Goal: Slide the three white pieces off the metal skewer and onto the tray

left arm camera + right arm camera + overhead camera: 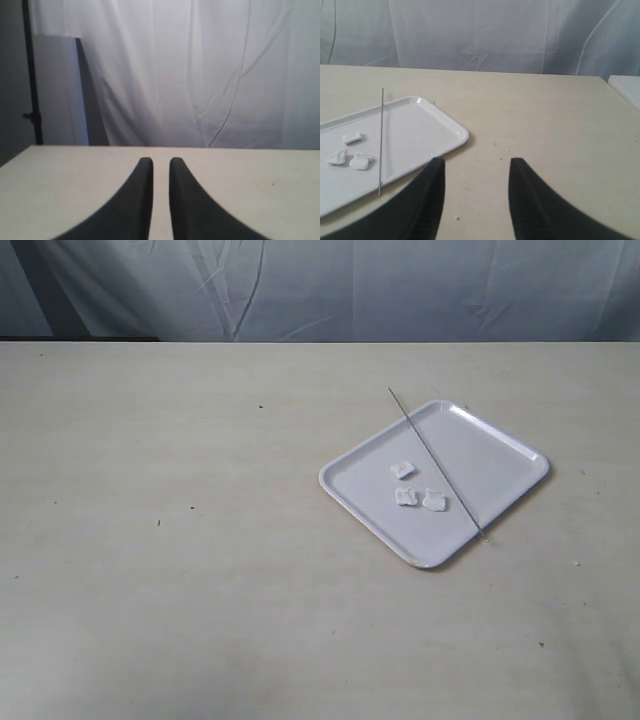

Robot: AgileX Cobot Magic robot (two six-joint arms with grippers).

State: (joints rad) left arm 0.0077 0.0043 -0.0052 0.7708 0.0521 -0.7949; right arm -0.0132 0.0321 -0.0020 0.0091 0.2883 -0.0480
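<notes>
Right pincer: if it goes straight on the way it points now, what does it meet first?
Nothing close, it seems: ahead of the right pincer lies bare table, then the backdrop cloth. The tray sits off to one side, though depth is unclear.

Tray (500,455): glossy, smooth white plastic
Skewer (435,462): grey metal
Pieces (433,501): soft-looking, matt
Table (200,540): pale, matt
Backdrop (300,290): creased white cloth
</notes>
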